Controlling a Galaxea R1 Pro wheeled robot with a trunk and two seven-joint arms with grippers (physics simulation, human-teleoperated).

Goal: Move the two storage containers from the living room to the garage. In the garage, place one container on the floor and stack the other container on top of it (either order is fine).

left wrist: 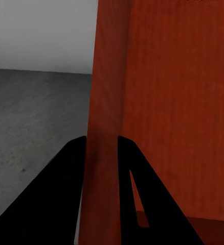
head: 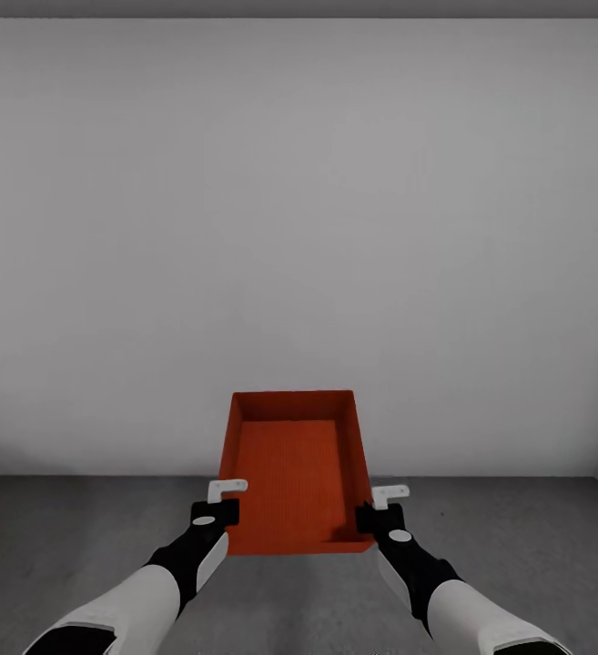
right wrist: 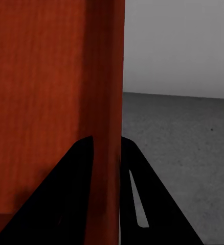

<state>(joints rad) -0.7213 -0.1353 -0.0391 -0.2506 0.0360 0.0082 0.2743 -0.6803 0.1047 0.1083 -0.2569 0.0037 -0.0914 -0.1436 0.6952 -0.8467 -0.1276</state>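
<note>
Facing a plain white wall (head: 299,227) over dark grey concrete floor (head: 80,528). Holding one orange-red storage container (head: 294,473) aloft between both arms, open side up. Left gripper (head: 227,492) clamped on its left wall, right gripper (head: 389,496) clamped on its right wall, black fingers (left wrist: 66,173) straddling each thin wall.

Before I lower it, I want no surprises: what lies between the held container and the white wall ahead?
Only bare grey floor shows between the storage container and the wall in the head view; the stretch under the bin is hidden.
</note>
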